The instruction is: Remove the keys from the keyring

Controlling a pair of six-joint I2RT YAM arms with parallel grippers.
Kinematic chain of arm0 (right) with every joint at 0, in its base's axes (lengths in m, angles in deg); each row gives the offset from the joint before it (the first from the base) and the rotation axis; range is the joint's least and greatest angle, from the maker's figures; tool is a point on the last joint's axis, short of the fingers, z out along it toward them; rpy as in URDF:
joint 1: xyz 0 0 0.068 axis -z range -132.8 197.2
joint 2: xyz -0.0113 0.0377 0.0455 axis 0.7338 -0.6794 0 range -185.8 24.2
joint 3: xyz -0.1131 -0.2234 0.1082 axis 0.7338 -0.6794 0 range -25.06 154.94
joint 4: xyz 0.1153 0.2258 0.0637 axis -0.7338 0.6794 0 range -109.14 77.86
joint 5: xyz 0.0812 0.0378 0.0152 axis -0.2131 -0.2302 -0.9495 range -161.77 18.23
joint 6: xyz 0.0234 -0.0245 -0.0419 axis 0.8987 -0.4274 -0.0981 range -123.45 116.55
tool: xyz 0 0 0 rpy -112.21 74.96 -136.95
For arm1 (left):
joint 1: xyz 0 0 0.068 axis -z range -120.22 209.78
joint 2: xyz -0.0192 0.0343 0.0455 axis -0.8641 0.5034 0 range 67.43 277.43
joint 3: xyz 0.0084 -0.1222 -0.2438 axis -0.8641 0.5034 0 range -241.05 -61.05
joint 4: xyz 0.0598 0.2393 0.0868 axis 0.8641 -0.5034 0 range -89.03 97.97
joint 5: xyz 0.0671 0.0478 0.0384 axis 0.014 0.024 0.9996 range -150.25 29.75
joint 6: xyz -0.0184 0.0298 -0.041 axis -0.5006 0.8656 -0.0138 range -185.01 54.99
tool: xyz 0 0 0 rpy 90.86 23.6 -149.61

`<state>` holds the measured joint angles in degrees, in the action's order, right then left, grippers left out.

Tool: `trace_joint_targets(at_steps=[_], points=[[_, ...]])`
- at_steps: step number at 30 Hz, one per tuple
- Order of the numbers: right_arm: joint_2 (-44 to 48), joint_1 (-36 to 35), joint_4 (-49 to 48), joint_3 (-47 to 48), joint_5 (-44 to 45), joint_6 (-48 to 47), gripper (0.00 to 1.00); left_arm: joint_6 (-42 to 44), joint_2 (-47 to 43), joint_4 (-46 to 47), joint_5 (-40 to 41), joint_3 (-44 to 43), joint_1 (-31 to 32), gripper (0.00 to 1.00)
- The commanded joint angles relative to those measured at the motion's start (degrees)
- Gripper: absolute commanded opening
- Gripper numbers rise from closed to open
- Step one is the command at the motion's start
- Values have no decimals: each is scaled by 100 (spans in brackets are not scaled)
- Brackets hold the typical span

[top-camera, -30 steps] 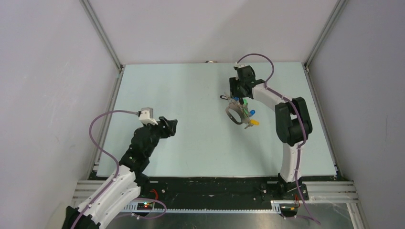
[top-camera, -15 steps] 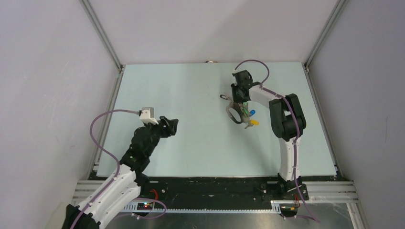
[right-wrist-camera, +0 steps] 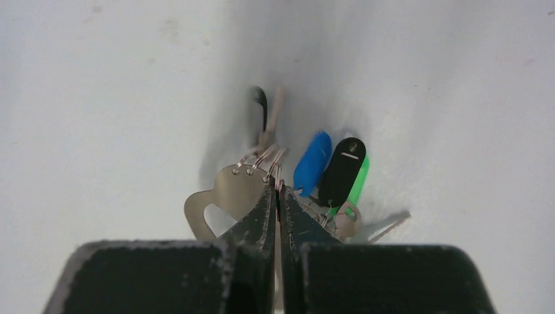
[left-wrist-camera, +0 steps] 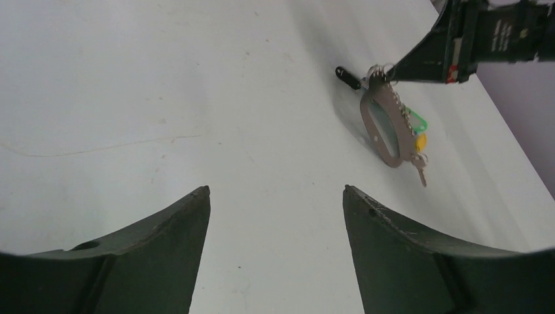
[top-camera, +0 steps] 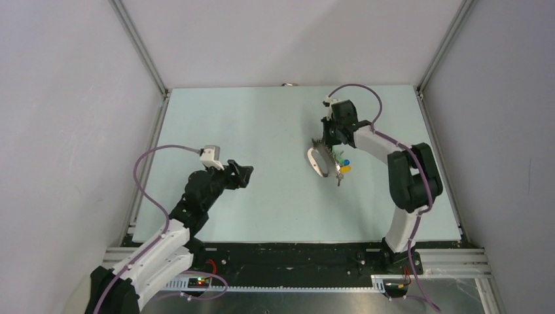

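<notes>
Holding the keyring up so that the keys hang free

Over the table (top-camera: 262, 131), the left gripper (left-wrist-camera: 275, 196) is kept wide open, well apart from the bunch, seemingly readied to come in. At the far right the right gripper (right-wrist-camera: 277, 193) is pinched shut on the upper edge of the keyring (left-wrist-camera: 374, 98), which is thus tilted on edge. The keys (right-wrist-camera: 340, 173) are left dangling beside it, within reach for picking.

Top camera: high at near side, looks down on whole table (top-camera: 262, 131). Left wrist: low, faces far-right. Right wrist: close, downward. All share keyring (top-camera: 319, 162).
</notes>
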<state>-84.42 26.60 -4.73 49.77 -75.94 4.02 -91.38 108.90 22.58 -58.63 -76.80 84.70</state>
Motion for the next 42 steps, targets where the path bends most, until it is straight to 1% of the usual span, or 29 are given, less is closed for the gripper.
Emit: trace_joint_targets(at_steps=[1, 5, 11, 15, 19, 21, 22, 25, 29, 33, 38, 42], points=[[859, -180, -422, -306, -637, 35, 0, 170, 276, 609, -724, -121, 79, 80], [1527, -266, -565, -670, -935, 339, 0, 52, 610, 954, -1194, -146, 163, 83], [2465, -371, -943, -1262, -1301, 886, 0, -290, 974, 1488, -1623, -317, 383, 86], [2935, -507, -903, -1425, -1267, 1177, 0, -357, 1178, 1761, -1730, -525, 712, 86], [3292, -634, -828, -1541, -1114, 1447, 0, -368, 1363, 2181, -1518, -637, 1121, 85], [3469, -695, -826, -1658, -994, 1579, 0, -219, 1449, 2469, -1297, -644, 1357, 83], [3578, -736, -872, -1705, -966, 1665, 0, -153, 1492, 2631, -1154, -656, 1423, 79], [3745, -794, -924, -1857, -896, 1803, 0, 122, 1650, 2822, -1028, -820, 1664, 78], [3950, -854, -931, -1938, -850, 1956, 0, 141, 2052, 2852, -963, -1110, 1720, 76], [4139, -898, -949, -1997, -837, 2006, 0, 118, 2444, 2890, -1080, -1414, 1725, 68], [4231, -918, -900, -2019, -875, 2036, 0, 76, 2854, 2907, -1058, -1631, 1823, 64], [4319, -927, -864, -2055, -852, 2030, 0, -46, 3163, 2916, -1112, -1774, 1887, 56]])
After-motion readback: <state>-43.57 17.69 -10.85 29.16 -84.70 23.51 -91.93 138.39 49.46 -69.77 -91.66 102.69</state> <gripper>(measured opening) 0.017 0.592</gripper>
